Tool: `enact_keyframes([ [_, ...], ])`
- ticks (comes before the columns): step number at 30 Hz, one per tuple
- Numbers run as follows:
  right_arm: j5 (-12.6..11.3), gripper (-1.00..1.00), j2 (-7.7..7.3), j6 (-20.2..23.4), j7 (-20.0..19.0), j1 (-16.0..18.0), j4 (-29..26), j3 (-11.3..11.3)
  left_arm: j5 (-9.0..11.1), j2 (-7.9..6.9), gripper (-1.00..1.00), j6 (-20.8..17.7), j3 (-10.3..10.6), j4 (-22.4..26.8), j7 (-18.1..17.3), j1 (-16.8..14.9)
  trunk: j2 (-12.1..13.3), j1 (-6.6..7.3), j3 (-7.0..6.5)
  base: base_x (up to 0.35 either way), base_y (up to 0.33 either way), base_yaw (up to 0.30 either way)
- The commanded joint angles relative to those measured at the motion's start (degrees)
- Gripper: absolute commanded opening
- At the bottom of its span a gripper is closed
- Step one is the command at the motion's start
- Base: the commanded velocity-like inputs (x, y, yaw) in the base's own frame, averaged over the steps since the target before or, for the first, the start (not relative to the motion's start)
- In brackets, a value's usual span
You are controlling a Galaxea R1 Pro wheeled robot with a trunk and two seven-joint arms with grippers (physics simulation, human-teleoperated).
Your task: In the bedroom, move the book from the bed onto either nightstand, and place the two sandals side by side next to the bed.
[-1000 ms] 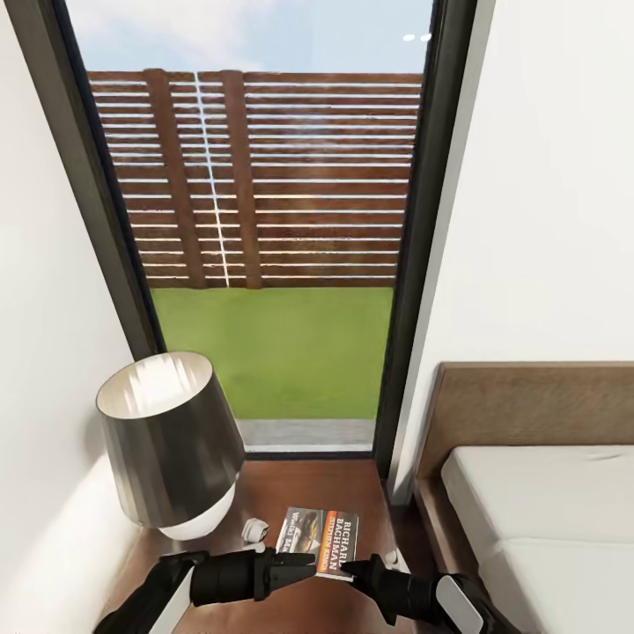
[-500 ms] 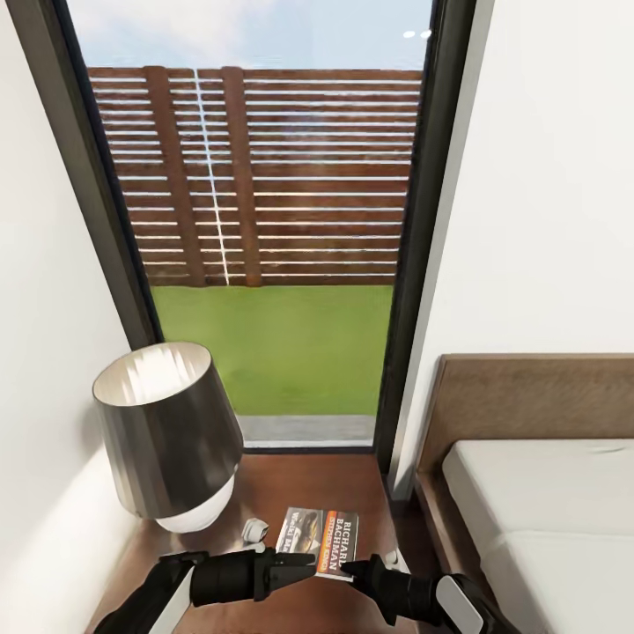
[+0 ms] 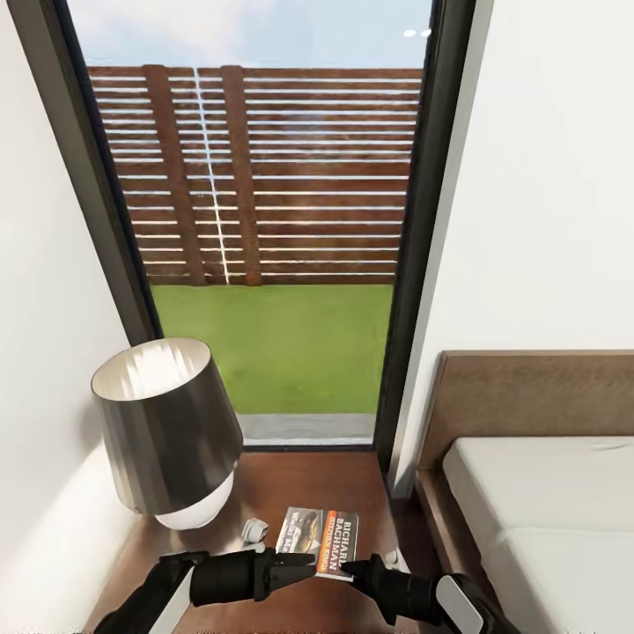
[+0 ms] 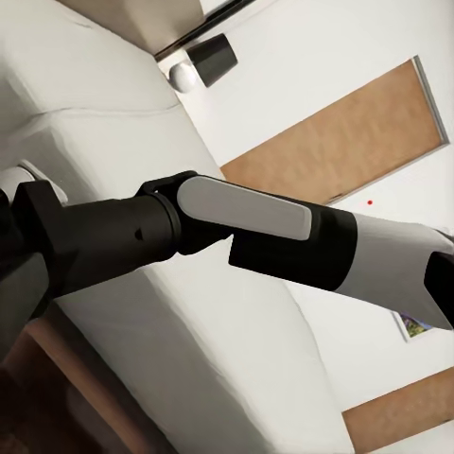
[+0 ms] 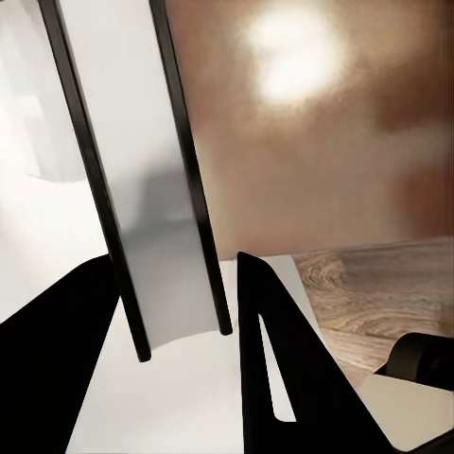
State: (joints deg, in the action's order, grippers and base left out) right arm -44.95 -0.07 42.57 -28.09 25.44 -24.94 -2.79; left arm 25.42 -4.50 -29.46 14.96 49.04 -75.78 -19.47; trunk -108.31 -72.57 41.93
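The book (image 3: pixel 319 542) lies flat on the glossy brown top of the nightstand (image 3: pixel 308 484), cover up, its orange band with white lettering on the side toward the bed (image 3: pixel 537 493). The nightstand stands between the white left wall and the bed's dark wood frame, right in front of a tall window (image 3: pixel 264 220) looking out on grass and a slatted fence. A lamp (image 3: pixel 165 436) with a dark shade stands on the nightstand's left part, and a small white object (image 3: pixel 256 530) lies between the lamp's base and the book.

Both arms hang low in front of the nightstand, pointing toward each other. The left gripper (image 3: pixel 299 562) ends at the book's near left corner, and the right gripper (image 3: pixel 352 568) at its near edge; from here I cannot tell whether either touches it, or how wide the jaws of either are. In the right wrist view two dark fingers (image 5: pixel 274 369) stand apart, with the book between them.
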Motion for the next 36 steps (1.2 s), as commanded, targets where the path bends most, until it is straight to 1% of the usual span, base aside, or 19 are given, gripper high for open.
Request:
enact_keyframes([
  [1,-0.14,-1.0,-0.02,0.15,-0.12,0.04,-0.02,-0.11,0.51,-0.07,1.0,-0.6,0.25,0.0,0.02,-0.05,-0.44,-0.22,0.24,0.0,0.0,0.0],
  [36,-0.14,-1.0,-0.02,0.15,-0.12,0.03,-0.02,-0.11,0.51,-0.07,1.0,-0.6,0.25,0.0,0.02,-0.05,-14.48,-7.91,6.52,0.0,0.0,0.0],
])
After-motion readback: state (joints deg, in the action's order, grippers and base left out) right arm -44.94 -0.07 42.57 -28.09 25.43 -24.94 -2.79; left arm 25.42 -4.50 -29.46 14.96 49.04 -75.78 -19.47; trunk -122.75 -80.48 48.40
